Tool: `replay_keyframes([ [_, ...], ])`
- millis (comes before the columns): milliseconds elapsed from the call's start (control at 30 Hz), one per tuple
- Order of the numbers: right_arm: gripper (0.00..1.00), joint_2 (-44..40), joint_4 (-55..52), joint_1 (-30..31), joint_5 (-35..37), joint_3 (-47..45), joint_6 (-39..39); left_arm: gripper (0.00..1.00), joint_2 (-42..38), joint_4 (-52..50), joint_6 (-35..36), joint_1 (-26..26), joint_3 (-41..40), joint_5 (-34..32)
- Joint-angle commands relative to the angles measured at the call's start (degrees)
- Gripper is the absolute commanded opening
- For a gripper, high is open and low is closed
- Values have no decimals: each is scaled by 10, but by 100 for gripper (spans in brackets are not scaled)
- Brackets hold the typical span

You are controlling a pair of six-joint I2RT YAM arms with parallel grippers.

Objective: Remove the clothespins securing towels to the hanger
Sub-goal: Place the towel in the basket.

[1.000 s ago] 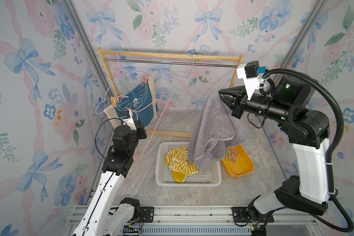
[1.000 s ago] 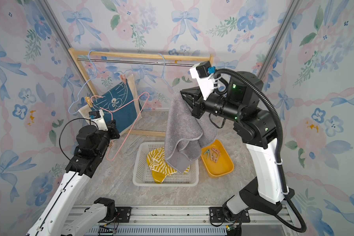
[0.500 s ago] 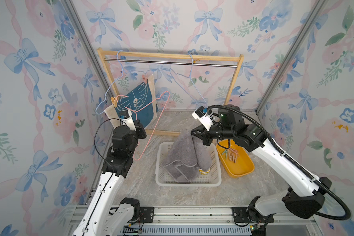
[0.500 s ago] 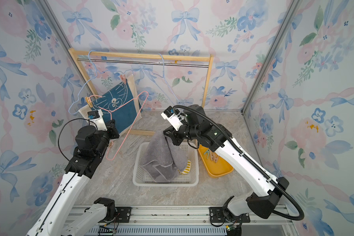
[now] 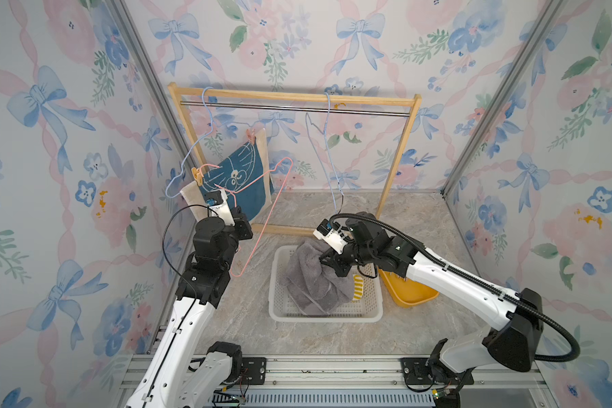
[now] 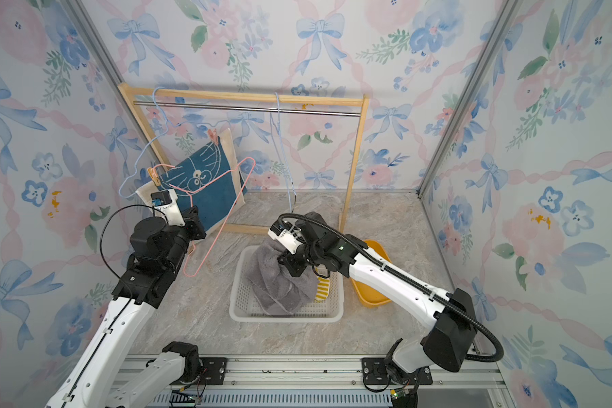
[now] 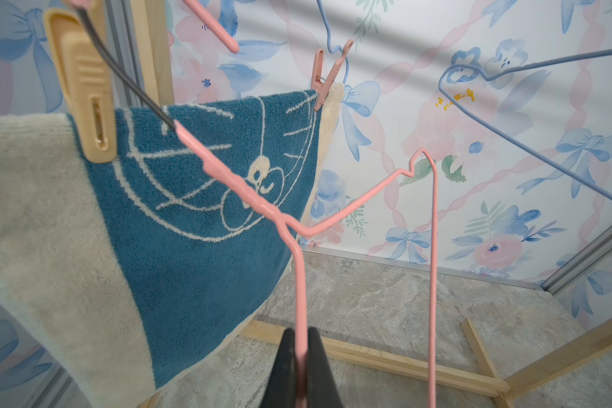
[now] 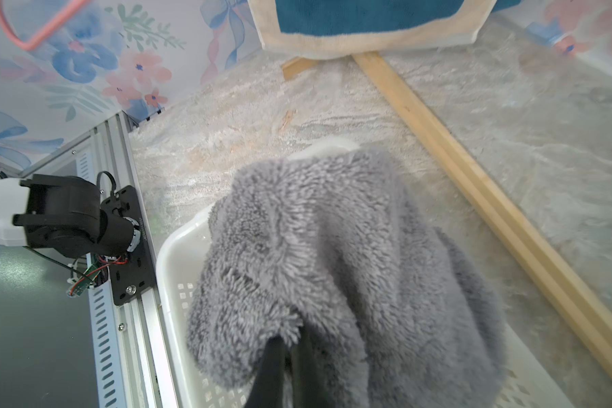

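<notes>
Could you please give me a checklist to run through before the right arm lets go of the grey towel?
1. The right hand is shut on the plain grey terry towel: ok.
2. The towel is bunched over the white perforated plastic basket: ok.
3. The left hand is shut on the pink wire hanger: ok.
4. The dark blue towel with cream border is free of pegs: not ok; a peach-tan plastic clothespin and a pink plastic clothespin are clipped on it.
5. Removed pegs lie in the yellow plastic tray: cannot tell; the arm hides its inside.
</notes>
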Motion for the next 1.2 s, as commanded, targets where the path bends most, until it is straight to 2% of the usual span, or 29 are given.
replay_keyframes([
  [0, 0, 40, 16, 20, 17, -17, 7, 0, -1, 20, -3, 3, 0, 8],
  [367, 0, 152, 2, 42, 53, -57, -7, 0, 3, 20, -1, 3, 7, 9],
  [633, 0, 163, 2, 65, 95, -84, -17, 0, 10, 20, 3, 3, 11, -3],
  [700, 17, 139, 12, 69, 100, -95, -22, 0, 12, 20, 4, 3, 15, -6],
  [767, 44, 105, 25, 70, 103, -108, -24, 0, 17, 20, 8, 0, 24, -4],
  [867, 77, 49, 39, 68, 106, -118, -30, 0, 30, 19, 24, -14, 46, -17],
  [900, 84, 35, 42, 67, 105, -121, -32, 0, 36, 19, 32, -22, 52, -24],
  [933, 96, 18, 46, 65, 103, -121, -31, 0, 42, 18, 42, -33, 60, -36],
  [1167, 98, -79, 62, 32, 45, -117, -15, 0, 97, 15, 123, -98, 120, -87],
])
